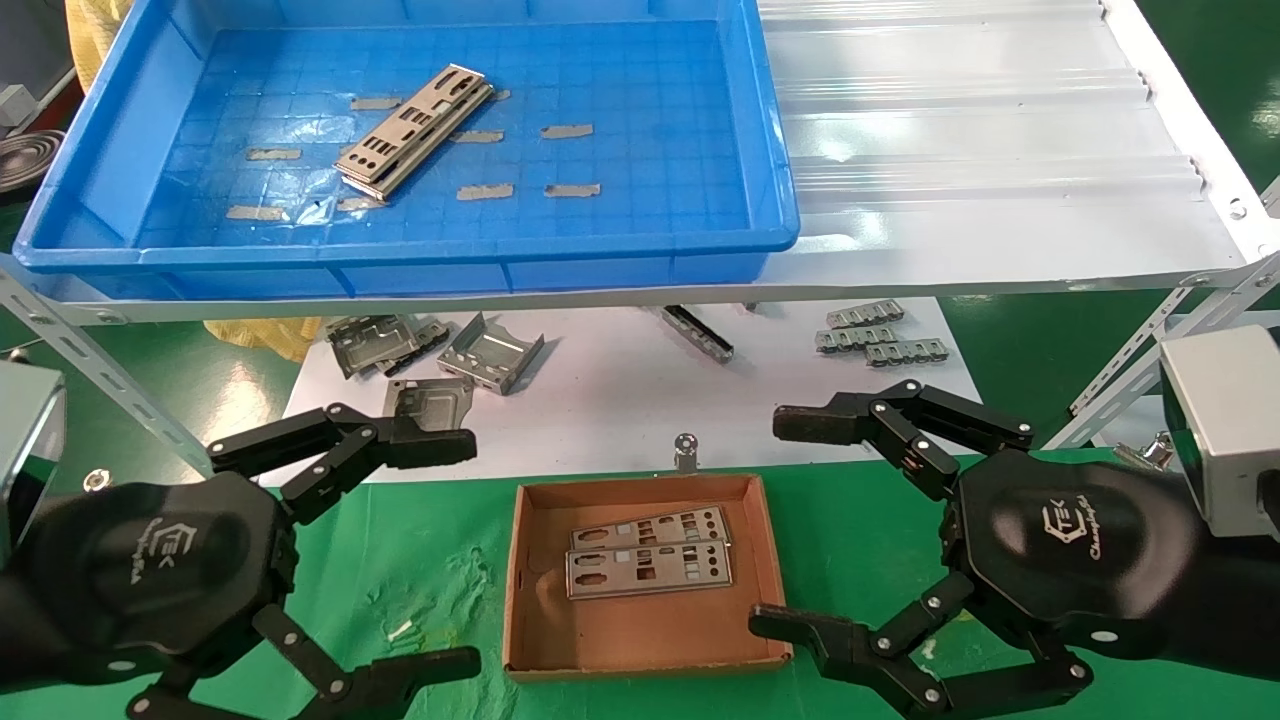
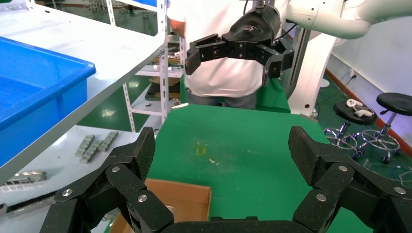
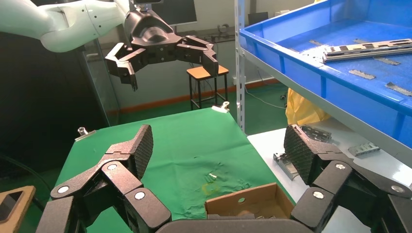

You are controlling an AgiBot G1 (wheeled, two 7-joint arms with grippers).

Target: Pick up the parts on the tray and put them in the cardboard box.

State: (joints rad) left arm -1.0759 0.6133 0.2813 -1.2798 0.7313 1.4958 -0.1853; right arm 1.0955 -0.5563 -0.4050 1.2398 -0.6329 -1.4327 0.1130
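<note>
Silver punched parts (image 1: pixel 413 130) lie stacked at a slant in the blue tray (image 1: pixel 770 140) on the raised shelf; they also show in the right wrist view, as parts (image 3: pixel 367 48) in the tray (image 3: pixel 311 77). Two more parts (image 1: pixel 648 556) lie flat in the brown cardboard box (image 1: pixel 520 590) on the green cloth. My left gripper (image 1: pixel 465 550) hovers open, left of the box, with nothing held. My right gripper (image 1: pixel 770 520) hovers open, right of the box, also with nothing held. Each wrist view shows a corner of the cardboard box (image 2: pixel 194 194) (image 3: pixel 243 201) below wide-spread fingers.
Bent grey brackets (image 1: pixel 440 355) and small notched strips (image 1: pixel 875 335) lie on the white sheet under the shelf. The white corrugated shelf (image 1: pixel 980 150) extends right of the tray, on slanted metal struts (image 1: pixel 90 370). A person stands beyond the table in the left wrist view.
</note>
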